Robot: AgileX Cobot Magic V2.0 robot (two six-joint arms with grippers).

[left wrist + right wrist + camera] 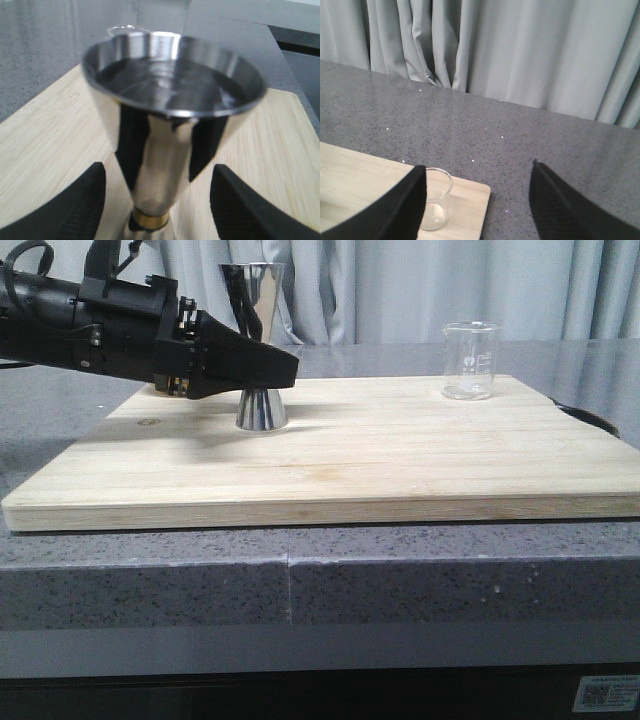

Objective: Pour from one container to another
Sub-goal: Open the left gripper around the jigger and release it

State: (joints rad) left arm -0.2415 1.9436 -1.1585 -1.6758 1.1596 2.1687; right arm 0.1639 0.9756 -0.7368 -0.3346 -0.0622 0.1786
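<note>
The steel jigger stands upright on the wooden board, left of centre. My left gripper reaches in from the left at the height of its waist. In the left wrist view the jigger fills the frame, its gold band low between my two black fingers, with a gap on each side; the left gripper is open. The clear glass beaker stands alone at the board's far right. In the right wrist view my right gripper points nearly level, open and short of the beaker, which one finger partly hides.
The board lies on a grey speckled counter, with grey curtains behind. A dark rounded object shows past the board's right edge. The beaker sits close to the board's far right corner.
</note>
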